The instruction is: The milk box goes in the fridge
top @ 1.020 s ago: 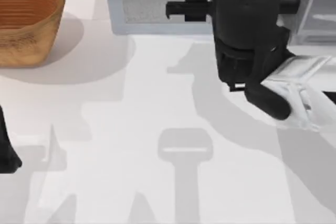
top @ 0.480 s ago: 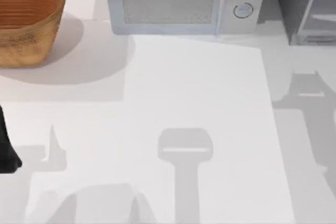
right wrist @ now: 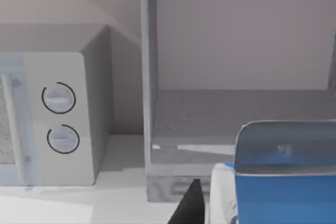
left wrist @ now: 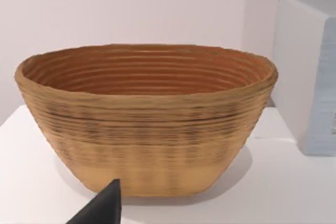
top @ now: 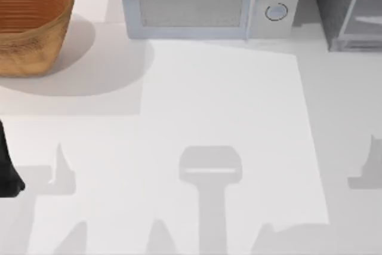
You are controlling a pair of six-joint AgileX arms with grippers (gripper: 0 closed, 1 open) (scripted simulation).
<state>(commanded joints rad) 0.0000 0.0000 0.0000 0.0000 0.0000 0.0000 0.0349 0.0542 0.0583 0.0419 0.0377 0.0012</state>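
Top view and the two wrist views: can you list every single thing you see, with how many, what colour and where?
Basket: one, brown woven, table's far left corner.
Microwave: one, pale grey, two round dials, back middle of the table.
Fridge: one, grey, back right, beside the microwave.
Milk box: one, blue and white, close in the right wrist view, in front of the fridge's opening.
Table: one, white.
Left arm: black, parked at the table's left edge.
Right gripper finger: black tip beside the milk box.

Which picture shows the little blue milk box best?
The right wrist view: the small blue carton milk box sits close up, in front of the big grey fridge. The top view has the fridge's corner, the left wrist view a woven brown basket.
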